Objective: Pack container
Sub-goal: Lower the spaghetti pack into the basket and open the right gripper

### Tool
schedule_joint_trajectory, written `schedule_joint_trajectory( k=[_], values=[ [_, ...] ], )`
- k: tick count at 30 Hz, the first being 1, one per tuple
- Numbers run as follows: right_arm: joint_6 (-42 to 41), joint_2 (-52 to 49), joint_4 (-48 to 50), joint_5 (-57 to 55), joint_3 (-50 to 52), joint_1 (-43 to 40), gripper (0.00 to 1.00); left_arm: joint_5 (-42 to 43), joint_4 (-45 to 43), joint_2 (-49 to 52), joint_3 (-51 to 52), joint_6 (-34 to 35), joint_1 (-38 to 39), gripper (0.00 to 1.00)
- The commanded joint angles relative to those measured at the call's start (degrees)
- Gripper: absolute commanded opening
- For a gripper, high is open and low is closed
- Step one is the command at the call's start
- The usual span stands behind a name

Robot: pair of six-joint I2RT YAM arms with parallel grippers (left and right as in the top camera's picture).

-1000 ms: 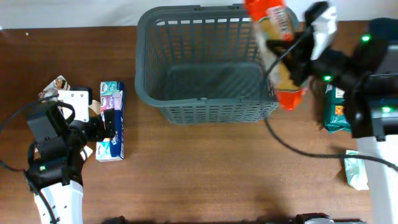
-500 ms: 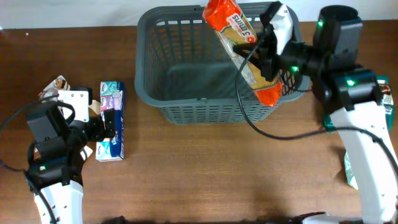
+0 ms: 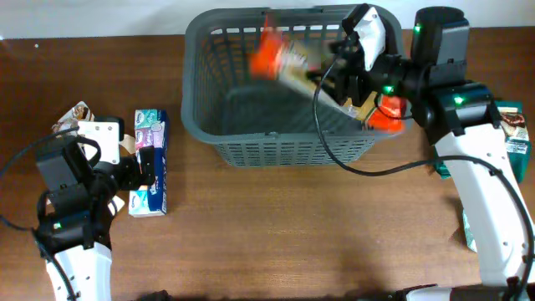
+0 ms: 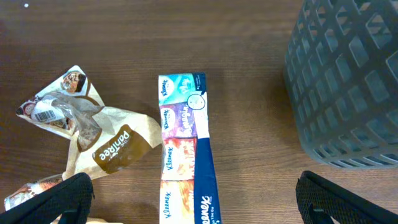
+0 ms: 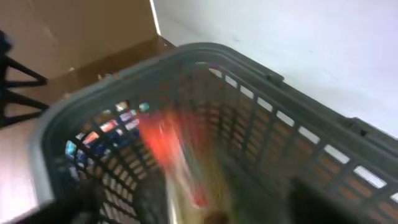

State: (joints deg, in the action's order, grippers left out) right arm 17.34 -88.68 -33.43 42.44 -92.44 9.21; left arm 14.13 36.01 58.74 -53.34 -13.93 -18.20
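Observation:
The container (image 3: 194, 92), a dark grey slotted basket, stands at the back middle of the table; its wall (image 4: 348, 81) fills the left wrist view's right side. My right gripper (image 3: 347, 79) hangs over its right half. An orange and tan food packet (image 3: 284, 63) shows as a blur inside the container. In the right wrist view the packet (image 5: 180, 155) streaks between my right gripper (image 5: 202, 205) jaws, which stand wide apart above the lattice (image 5: 261, 124). My left gripper (image 4: 199, 205) is open, straddling a Kleenex tissue pack (image 4: 183, 149), also seen in the overhead view as the pack (image 3: 150, 163).
A crumpled brown bread bag (image 4: 93, 134) lies left of the tissue pack. Right of the basket, a green packet (image 3: 451, 155) and a dark one (image 3: 514, 134) lie partly under the right arm. A pale packet (image 3: 481, 230) sits near the right edge.
The right arm swung left over the basket with the orange packet, then its jaws opened and the packet now blurs downward inside. The left arm has not moved.

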Motion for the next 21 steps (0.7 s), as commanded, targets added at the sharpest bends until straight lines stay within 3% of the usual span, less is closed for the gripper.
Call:
schedule_joint_trajectory(
  k=[1,14,21],
  values=[
    [0.63,-0.24,-0.2,-1.29,0.35,0.11,0.99,0.24,0.0,0.17,0.0,0.59,-0.35,0.99],
    [-1.86,1.33,-0.26,-1.31,-3.56,-0.74,0.99,0.2,0.0,0.17,0.0,0.59,-0.35,0.99],
    [-17.86,3.1,-2.4,-15.1,-18.93,-8.79,0.99,0.17,0.0,0.17,0.0,0.59,-0.35,0.99]
  ],
)
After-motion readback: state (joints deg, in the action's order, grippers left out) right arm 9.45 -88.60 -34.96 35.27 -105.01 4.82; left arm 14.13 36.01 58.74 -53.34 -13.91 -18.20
